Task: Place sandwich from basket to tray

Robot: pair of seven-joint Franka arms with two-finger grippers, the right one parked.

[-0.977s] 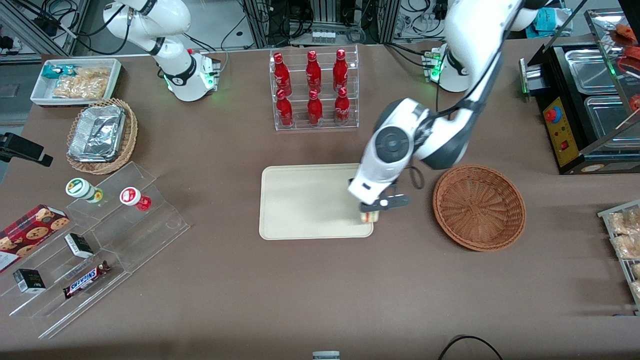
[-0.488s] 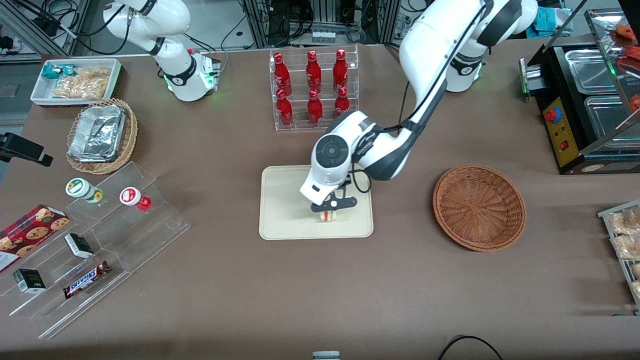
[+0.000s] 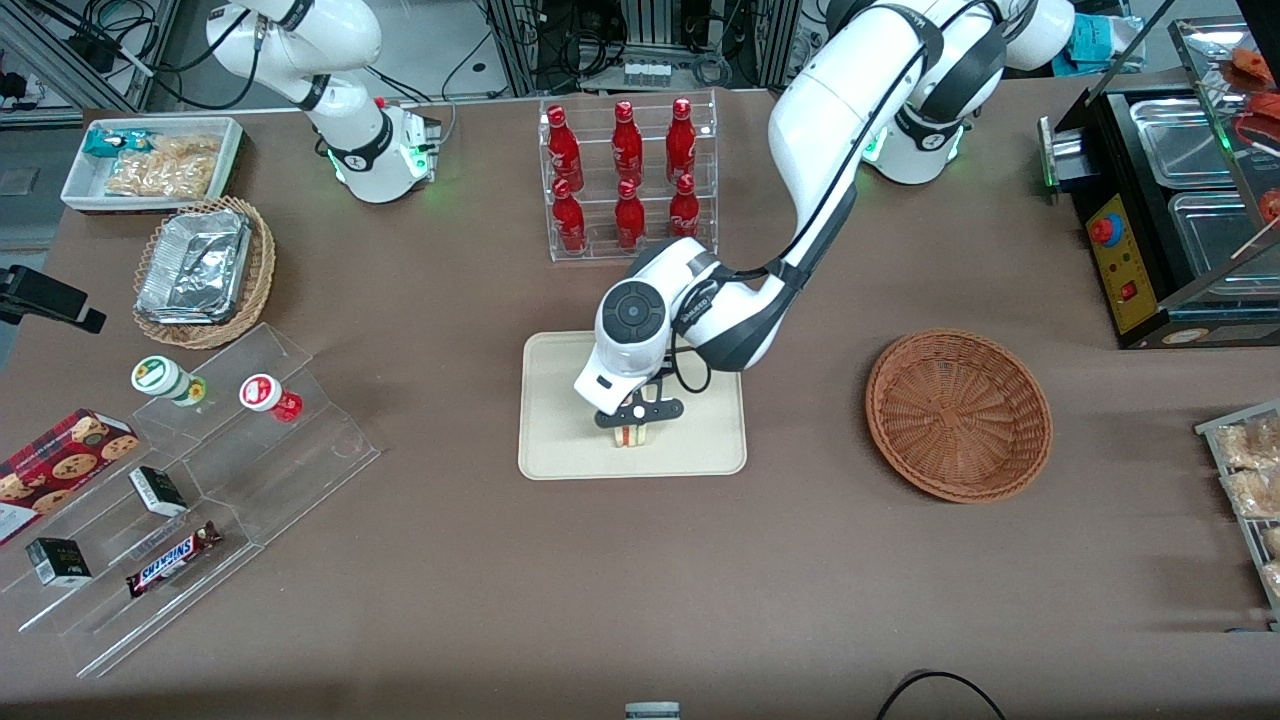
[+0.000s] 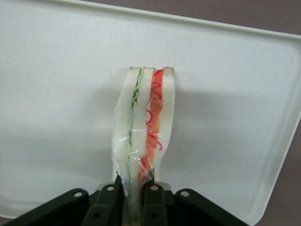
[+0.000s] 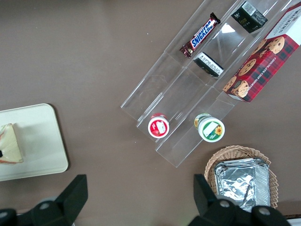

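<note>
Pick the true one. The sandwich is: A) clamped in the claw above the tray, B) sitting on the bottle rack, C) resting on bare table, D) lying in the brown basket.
A: the claw pinches the sandwich over the tray; the basket holds nothing.

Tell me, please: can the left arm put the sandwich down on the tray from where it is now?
Probably yes. The tool is shut on the sandwich directly above the tray, whose surface beneath is bare in the wrist view. Nothing stands between them.
</note>
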